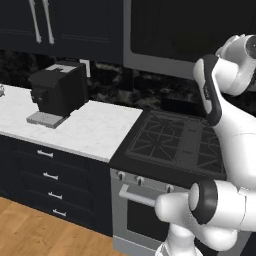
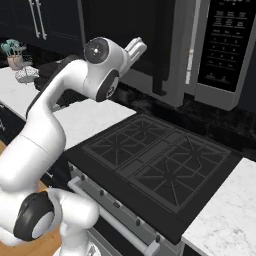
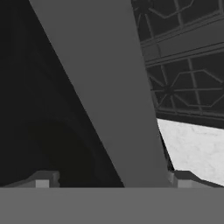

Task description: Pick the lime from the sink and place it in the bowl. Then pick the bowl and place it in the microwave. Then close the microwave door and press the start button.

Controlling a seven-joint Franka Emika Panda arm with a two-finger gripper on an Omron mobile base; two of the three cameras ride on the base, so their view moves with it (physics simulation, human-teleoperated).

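Note:
The microwave hangs above the stove, with its dark control panel on the right. Its door is a dark glass panel in a grey frame and looks shut or nearly shut; a thin pale strip shows along its right edge. In the hand view my gripper is open and empty. Its fingertips sit very close to the door's grey frame, with dark glass to the left. The lime, the bowl and the sink are out of view.
Below the microwave is a black gas stove with grates, and an oven handle at the front. On the white counter to the left stands a black coffee machine. Farther left is a small potted plant.

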